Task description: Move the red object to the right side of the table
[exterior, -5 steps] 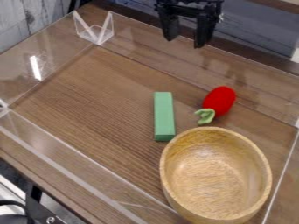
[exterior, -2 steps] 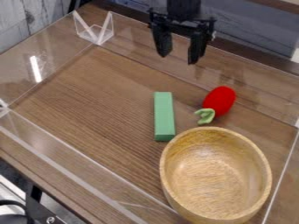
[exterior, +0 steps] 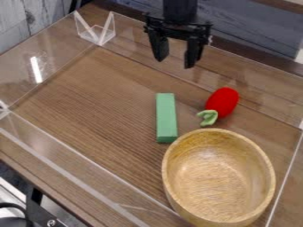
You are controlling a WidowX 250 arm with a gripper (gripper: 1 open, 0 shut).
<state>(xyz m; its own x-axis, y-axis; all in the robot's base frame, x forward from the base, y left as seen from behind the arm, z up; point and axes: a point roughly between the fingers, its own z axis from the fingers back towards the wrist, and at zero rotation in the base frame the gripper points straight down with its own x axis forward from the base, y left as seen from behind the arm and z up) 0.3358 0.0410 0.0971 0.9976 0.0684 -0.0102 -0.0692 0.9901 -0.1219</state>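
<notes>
The red object (exterior: 221,101), a small rounded toy fruit with a green stem at its lower end, lies on the wood-grain table (exterior: 95,97) just above the bowl's rim. My gripper (exterior: 175,53) hangs over the far middle of the table, up and to the left of the red object and well apart from it. Its two dark fingers (exterior: 158,49) point down and stand open with nothing between them.
A green rectangular block (exterior: 167,117) lies left of the red object. A round wooden bowl (exterior: 219,176) fills the near right corner. Low clear acrylic walls (exterior: 35,66) edge the table, with a clear folded piece (exterior: 95,29) at the back left.
The gripper has moved left and slightly lower over the far side of the table, still open. The red object, block and bowl have not moved.
</notes>
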